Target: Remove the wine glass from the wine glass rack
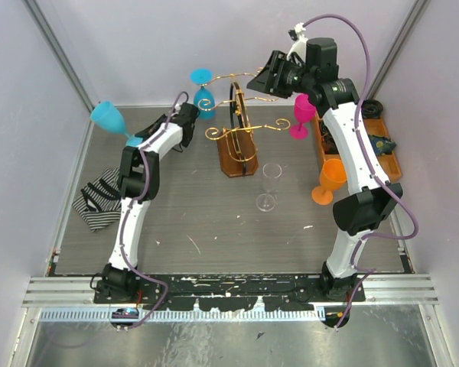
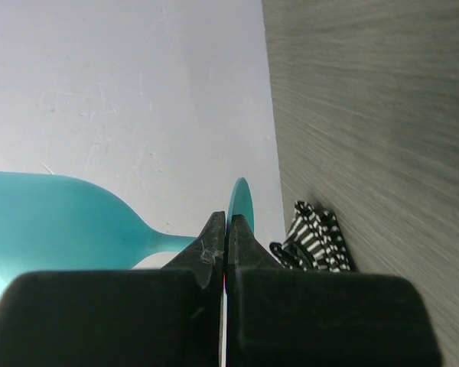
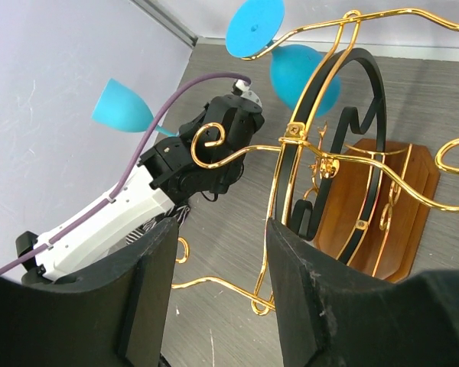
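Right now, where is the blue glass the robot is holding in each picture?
Top external: the blue glass is at the far upper left, beside the wall.
Left wrist: left middle, bowl lying sideways.
Right wrist: upper left, against the wall.
Shared landmark: the left hand, shut on its stem in every view.

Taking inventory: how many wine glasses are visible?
5: teal in the left end effector, blue hanging on the rack, pink right of it, clear on the table, orange beside the right arm. Arms may hide more.
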{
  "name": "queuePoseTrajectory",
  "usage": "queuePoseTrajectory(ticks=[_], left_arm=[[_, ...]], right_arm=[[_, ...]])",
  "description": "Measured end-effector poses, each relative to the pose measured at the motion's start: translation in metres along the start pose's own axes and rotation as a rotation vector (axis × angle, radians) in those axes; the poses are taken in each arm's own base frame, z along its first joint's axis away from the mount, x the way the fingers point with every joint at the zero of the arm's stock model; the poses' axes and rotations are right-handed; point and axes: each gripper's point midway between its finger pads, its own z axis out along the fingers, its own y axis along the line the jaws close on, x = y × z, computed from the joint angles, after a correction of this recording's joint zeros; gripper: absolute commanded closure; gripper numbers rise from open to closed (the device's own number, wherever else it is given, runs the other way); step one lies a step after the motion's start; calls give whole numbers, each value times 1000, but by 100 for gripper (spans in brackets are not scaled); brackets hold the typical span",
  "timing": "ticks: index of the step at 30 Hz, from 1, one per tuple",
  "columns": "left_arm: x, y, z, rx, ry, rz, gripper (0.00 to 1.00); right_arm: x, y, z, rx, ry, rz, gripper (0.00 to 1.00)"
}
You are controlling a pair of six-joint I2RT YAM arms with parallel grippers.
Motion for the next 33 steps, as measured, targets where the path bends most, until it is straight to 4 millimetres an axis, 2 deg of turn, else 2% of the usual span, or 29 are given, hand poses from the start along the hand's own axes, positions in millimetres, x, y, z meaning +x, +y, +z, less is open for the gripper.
queuePoseTrajectory(ticks=[9, 12, 16, 23, 28, 33], left_arm=[[22, -18, -13, 86, 45, -17, 100], [33, -37, -8, 111, 84, -4, 100], [48, -63, 8, 128, 146, 27, 100], [62, -65, 29, 134, 204, 8, 100], [62, -70, 30, 154, 206, 2, 100], [60, -83, 29, 170, 207, 14, 100]], right_arm=[[0, -5, 3, -15, 1, 19, 46], [3, -7, 4, -15, 8, 24, 46], [5, -8, 5, -18, 14, 27, 46], [5, -6, 8, -38, 16, 32, 47], [8, -10, 13, -36, 27, 44, 47], [7, -10, 14, -38, 25, 47, 47]])
